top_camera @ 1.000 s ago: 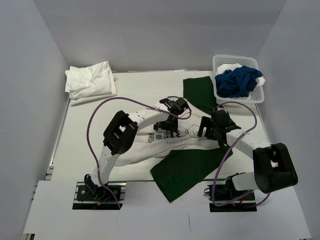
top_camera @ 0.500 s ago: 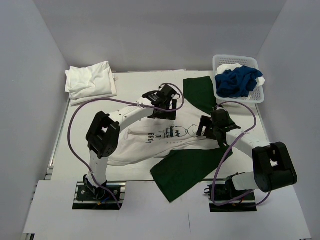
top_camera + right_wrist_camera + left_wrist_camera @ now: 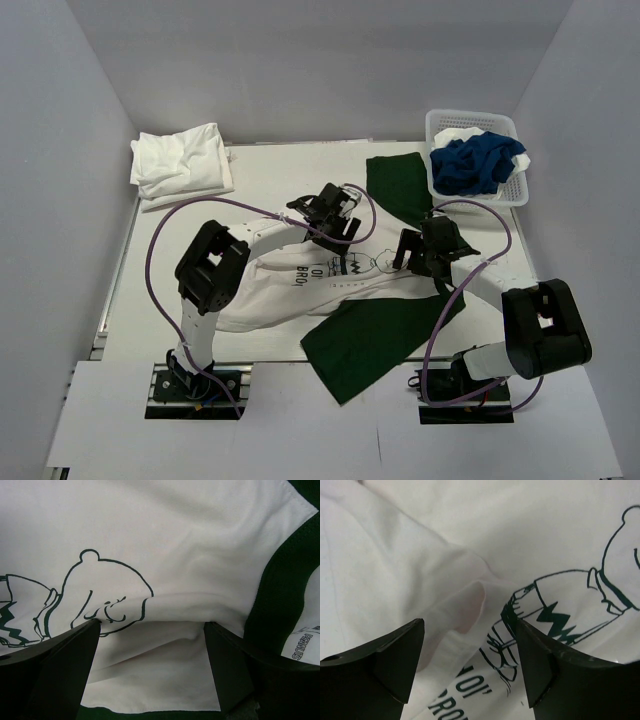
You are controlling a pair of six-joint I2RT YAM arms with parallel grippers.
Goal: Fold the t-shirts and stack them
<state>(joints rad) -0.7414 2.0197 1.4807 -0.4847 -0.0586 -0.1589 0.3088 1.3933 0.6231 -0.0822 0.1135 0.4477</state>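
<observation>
**Both grippers open over the printed shirt**

We have the printed white t-shirt (image 3: 270,300) lying rumpled mid-table, its dark green sleeves spread out on either side, so it likely needs straightening before any fold. Our left gripper (image 3: 469,632) and right gripper (image 3: 152,627) sit close over it, jaws spread wide, each straddling a raised crease and gripping nothing. We judge they are placed to pinch those ridges. The folded white t-shirts (image 3: 180,165) lie far left; the blue t-shirt (image 3: 478,163) fills the basket (image 3: 470,117).

Left gripper (image 3: 335,222) and right gripper (image 3: 408,256) point down near each other, jaws parted.
</observation>
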